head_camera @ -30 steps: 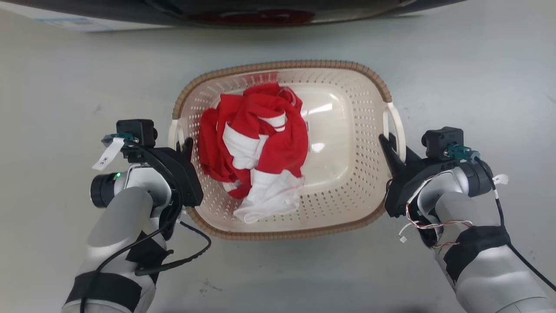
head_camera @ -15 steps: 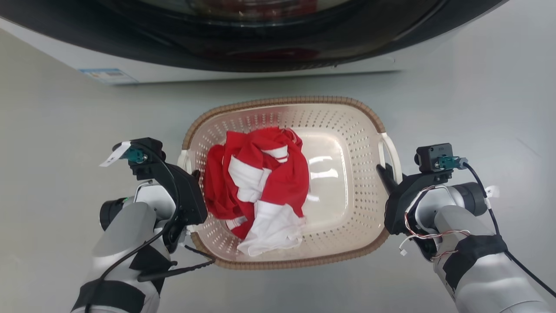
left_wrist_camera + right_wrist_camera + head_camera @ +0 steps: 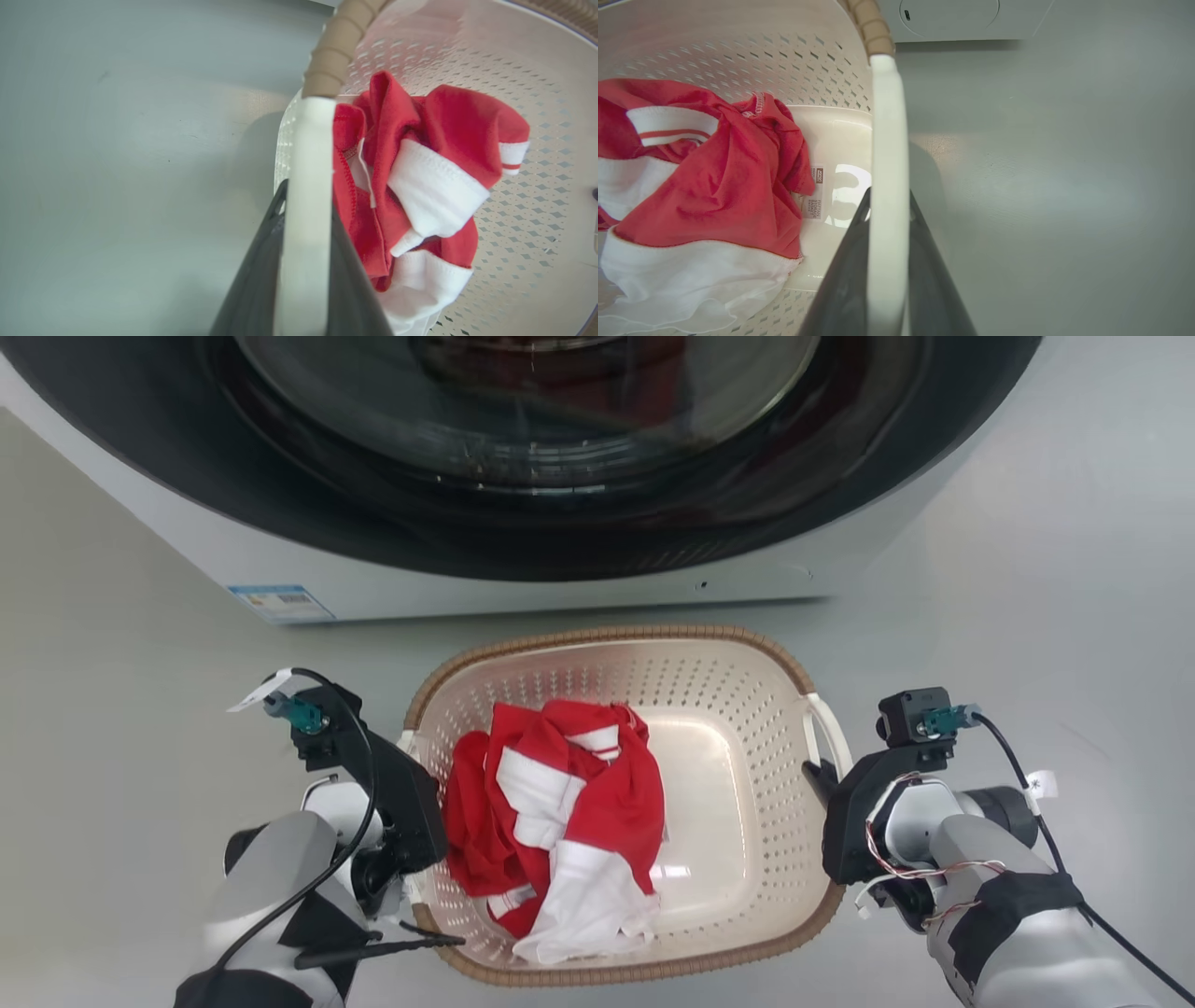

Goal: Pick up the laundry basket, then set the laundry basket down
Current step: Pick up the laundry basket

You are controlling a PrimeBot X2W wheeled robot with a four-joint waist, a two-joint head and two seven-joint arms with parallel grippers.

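The laundry basket point(image 3: 597, 637), cream and perforated with a brown woven rim, sits between my two arms and holds a crumpled red and white garment point(image 3: 560, 821). My left gripper point(image 3: 411, 761) is shut on the basket's white left handle point(image 3: 303, 210), with dark fingers on both sides of the bar. My right gripper point(image 3: 820, 777) is shut on the white right handle point(image 3: 887, 140) in the same way. The basket's bottom is off the grey floor.
A white washing machine point(image 3: 523, 588) with a large dark round door stands right behind the basket's far rim. Bare grey floor point(image 3: 1046, 616) spreads to the left and right of the basket. A black cable point(image 3: 373, 947) loops beside my left forearm.
The whole picture has shifted down, bringing much more of the washing machine into view. Basket and arms now sit lower in the picture and look a little smaller. Both grips on the handles are unchanged.
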